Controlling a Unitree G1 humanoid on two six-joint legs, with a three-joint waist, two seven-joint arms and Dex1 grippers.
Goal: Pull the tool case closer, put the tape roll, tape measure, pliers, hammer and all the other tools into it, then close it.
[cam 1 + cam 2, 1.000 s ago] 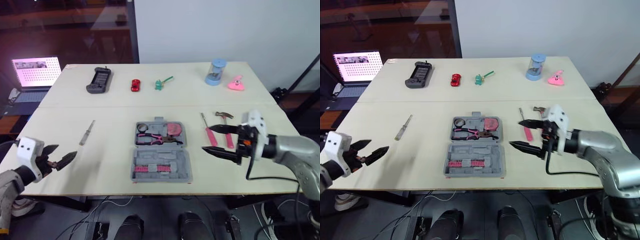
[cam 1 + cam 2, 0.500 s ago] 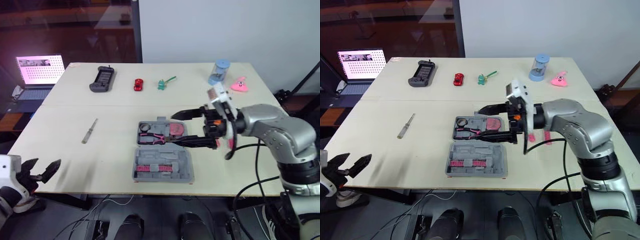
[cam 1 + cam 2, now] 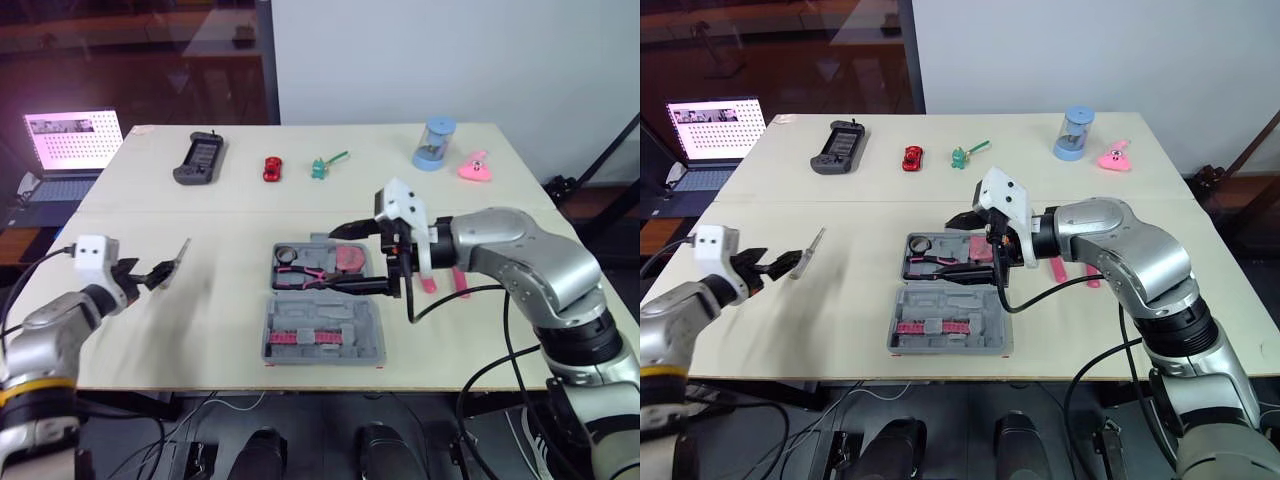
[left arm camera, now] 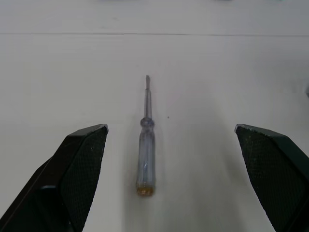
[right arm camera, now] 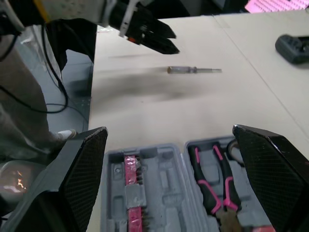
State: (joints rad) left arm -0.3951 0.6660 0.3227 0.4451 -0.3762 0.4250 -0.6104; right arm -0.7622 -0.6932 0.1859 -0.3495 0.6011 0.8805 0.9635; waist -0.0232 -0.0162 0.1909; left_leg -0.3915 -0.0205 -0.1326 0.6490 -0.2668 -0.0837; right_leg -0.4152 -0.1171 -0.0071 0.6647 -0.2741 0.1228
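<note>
Left eye view, over a pale bench (image 3: 210, 330). At centre, an open grey tool case (image 3: 322, 330), with pink-handled pliers (image 3: 318, 277), tape roll (image 3: 285, 254) and pink tape measure (image 3: 348, 258) already in its far half. Right hand (image 3: 350, 258) spread wide high above the bench, its arm lying across the pink-handled hammer (image 3: 460, 282) on the bench beside the case. Left hand (image 3: 160, 272) likewise spread, at the handle end of a clear-handled screwdriver (image 4: 146, 145), not touching it. Along the far edge, well apart: game controller (image 3: 199, 160), red toy car (image 3: 270, 169), green toy (image 3: 325, 165), blue canister (image 3: 432, 145), pink toy (image 3: 474, 169). Beyond the left corner, a laptop (image 3: 70, 140), screen lit pink, writing too small to read.
</note>
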